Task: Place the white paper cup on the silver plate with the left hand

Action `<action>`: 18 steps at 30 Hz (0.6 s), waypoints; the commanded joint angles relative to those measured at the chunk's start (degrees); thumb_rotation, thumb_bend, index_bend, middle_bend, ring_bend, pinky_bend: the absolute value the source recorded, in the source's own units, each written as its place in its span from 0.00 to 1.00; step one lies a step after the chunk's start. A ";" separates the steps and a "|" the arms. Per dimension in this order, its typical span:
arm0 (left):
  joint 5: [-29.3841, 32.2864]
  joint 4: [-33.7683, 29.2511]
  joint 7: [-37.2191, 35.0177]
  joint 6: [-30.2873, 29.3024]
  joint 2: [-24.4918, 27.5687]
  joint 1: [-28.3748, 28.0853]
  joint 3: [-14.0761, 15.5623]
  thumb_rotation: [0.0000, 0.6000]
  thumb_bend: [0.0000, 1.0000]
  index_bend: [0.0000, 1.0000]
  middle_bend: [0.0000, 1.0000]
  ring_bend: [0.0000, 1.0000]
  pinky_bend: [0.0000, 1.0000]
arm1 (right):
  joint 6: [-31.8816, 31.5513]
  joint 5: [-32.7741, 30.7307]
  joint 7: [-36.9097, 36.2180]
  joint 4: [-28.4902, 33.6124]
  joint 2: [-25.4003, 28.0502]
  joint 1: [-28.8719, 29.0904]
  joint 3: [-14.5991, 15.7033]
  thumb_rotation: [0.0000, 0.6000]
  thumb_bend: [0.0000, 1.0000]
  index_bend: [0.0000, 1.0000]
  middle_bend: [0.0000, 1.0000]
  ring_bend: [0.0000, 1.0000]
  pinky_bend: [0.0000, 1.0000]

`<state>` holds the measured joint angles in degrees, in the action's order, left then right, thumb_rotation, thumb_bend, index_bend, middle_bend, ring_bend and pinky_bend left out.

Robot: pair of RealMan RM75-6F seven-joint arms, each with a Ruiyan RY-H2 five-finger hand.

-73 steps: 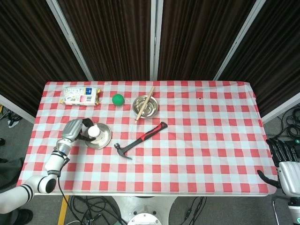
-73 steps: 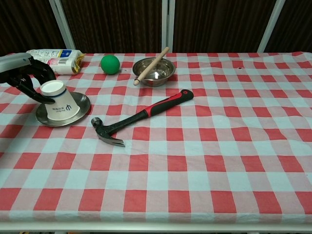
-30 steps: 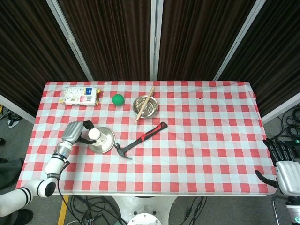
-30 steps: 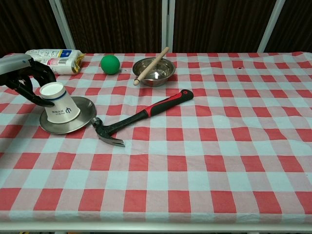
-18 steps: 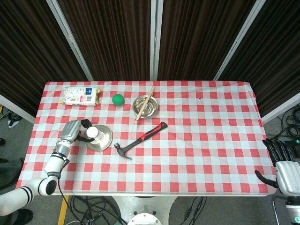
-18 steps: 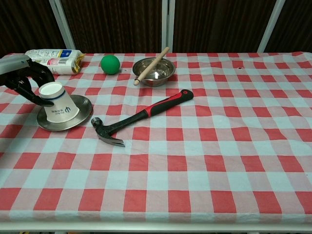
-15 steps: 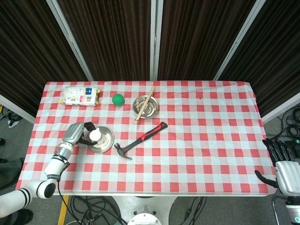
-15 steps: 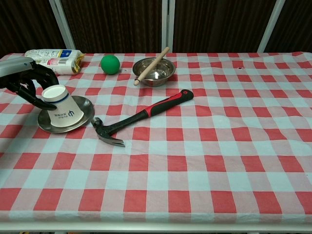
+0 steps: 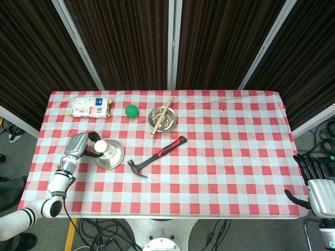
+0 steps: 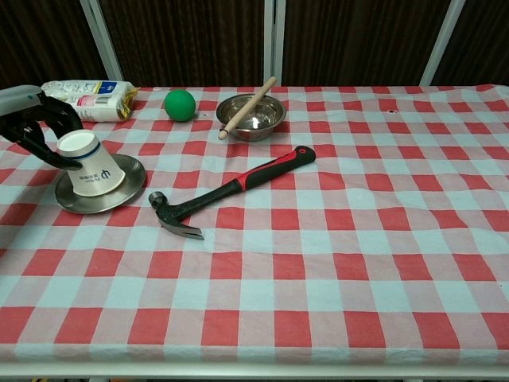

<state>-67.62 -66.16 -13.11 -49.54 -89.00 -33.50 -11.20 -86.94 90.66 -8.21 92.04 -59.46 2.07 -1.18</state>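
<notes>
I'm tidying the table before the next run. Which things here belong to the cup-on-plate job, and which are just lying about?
Belongs to the job:
white paper cup, upside down on the plate
silver plate
left robot hand, fingers around the cup

Just lying about:
hammer
green ball
steel bowl with wooden stick
snack packet

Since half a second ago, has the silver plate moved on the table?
Yes. The silver plate slid left, away from the hammer; its rim was nearly at the hammer head, now a gap shows.
</notes>
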 commanded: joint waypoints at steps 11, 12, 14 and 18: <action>-0.71 -1.07 2.28 -0.38 0.29 -0.38 0.54 1.00 0.08 0.49 0.50 0.39 0.56 | 0.00 -0.15 0.16 0.23 0.28 -0.02 0.00 1.00 0.12 0.00 0.07 0.00 0.00; 0.28 0.37 2.61 -0.23 -0.33 -0.58 -0.01 1.00 0.08 0.49 0.50 0.39 0.56 | -0.02 -0.12 0.16 0.22 0.27 -0.02 0.01 1.00 0.12 0.00 0.07 0.00 0.00; 1.63 2.25 2.99 -0.38 -1.14 -0.72 -0.87 1.00 0.08 0.49 0.50 0.39 0.56 | 0.03 -0.07 0.22 0.21 0.32 -0.01 0.05 1.00 0.12 0.00 0.07 0.00 0.00; 2.40 2.94 3.71 -0.91 -1.27 -0.39 -1.15 1.00 0.08 0.49 0.50 0.39 0.56 | 0.01 0.08 0.35 0.28 0.35 0.00 0.12 1.00 0.12 0.00 0.07 0.00 0.00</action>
<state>-65.35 -63.08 -9.43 -50.34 -90.22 -33.98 -12.25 -86.93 90.72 -7.88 92.31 -59.11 2.06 -1.06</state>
